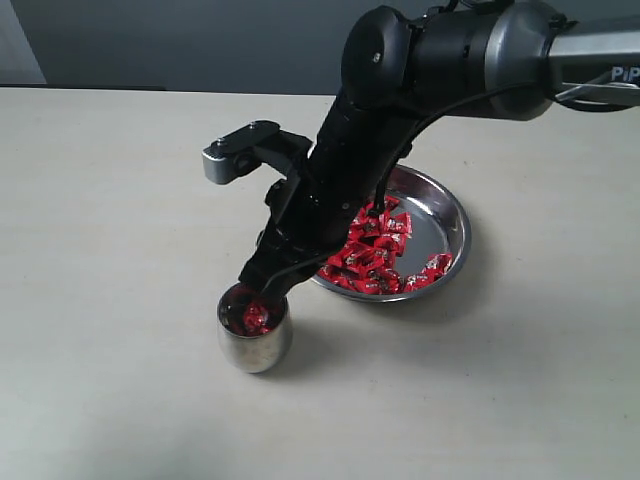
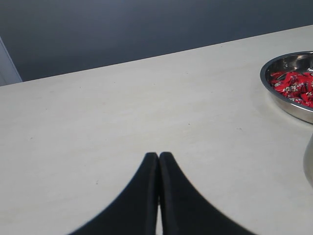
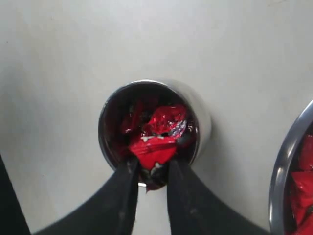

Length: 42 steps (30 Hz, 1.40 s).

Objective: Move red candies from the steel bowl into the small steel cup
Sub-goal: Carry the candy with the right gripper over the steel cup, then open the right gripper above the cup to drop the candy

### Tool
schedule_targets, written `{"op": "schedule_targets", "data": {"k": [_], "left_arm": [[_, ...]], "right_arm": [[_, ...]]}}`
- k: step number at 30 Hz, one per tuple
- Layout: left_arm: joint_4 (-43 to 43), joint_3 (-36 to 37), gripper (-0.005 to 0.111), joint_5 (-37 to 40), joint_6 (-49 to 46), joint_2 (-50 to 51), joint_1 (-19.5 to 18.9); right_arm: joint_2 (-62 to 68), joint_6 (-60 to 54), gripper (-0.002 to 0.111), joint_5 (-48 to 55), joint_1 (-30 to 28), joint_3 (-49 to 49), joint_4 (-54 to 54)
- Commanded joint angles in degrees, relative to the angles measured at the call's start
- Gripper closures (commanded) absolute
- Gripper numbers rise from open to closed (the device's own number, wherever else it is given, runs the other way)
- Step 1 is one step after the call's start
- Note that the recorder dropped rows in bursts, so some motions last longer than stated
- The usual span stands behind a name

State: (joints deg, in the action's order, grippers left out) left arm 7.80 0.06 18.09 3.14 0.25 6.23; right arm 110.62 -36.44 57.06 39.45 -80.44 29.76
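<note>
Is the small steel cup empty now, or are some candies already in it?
Not empty. The right wrist view shows red candies inside the small steel cup, which stands upright. How full it is, I cannot tell.

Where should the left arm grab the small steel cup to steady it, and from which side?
Probably on the rounded body of the small steel cup, below the rim, jaws level, coming from the side away from the steel bowl. It stands upright with no handle, and the right gripper with a red candy occupies its mouth from above, blocking a top grasp.
</note>
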Motion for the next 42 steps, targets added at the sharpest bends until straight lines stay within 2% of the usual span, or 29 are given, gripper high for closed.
{"op": "schedule_targets", "data": {"k": [1,8,42], "left_arm": [[0.0,-0.1,0.106,-0.4,0.3,-0.2,0.4],[0.0,-0.1,0.106,-0.4,0.3,-0.2,0.4],[0.0,-0.1,0.106,-0.4,0.3,-0.2,0.4]], "right_arm": [[-0.1,-0.4,0.087,-0.3,0.0,0.1,0.3],[-0.1,-0.6,0.083,-0.2,0.0,0.1,0.8],[-0.1,-1.3,0.083,0.2,0.0,0.1,3.4]]}}
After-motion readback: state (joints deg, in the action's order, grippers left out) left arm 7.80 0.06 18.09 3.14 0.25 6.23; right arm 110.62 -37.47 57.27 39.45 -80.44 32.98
